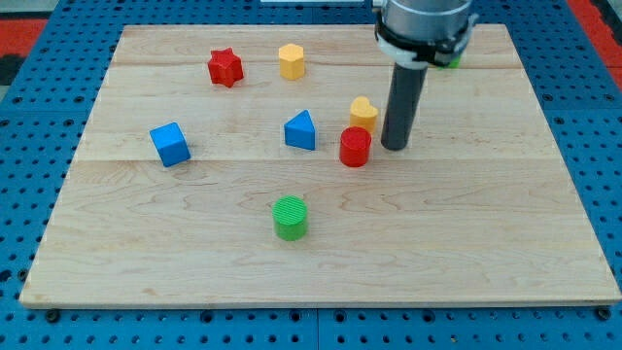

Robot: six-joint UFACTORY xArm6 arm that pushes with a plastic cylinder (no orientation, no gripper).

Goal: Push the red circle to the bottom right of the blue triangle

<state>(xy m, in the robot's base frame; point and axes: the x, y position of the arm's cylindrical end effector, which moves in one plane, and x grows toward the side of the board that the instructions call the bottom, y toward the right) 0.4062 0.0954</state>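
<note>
Eight blocks show on the wooden board (505, 214), which lies on a blue pegboard (29, 126); the board holds them all loose, with no tray or bin among them. My tip (394, 148) carries nothing and stands on the board just to the view's right of the red circle (355, 147), a narrow gap showing between them. The red circle sits to the right of the blue triangle (301, 130) and slightly lower, apart from it. A yellow block (363, 112), shape unclear, stands just above the red circle, near the rod. A yellow hexagon (292, 60) and a red star (224, 67) lie toward the view's top. A blue cube (170, 144) lies at the left, a green circle (290, 217) lower centre. A green block (452, 60) is mostly hidden behind the arm.
</note>
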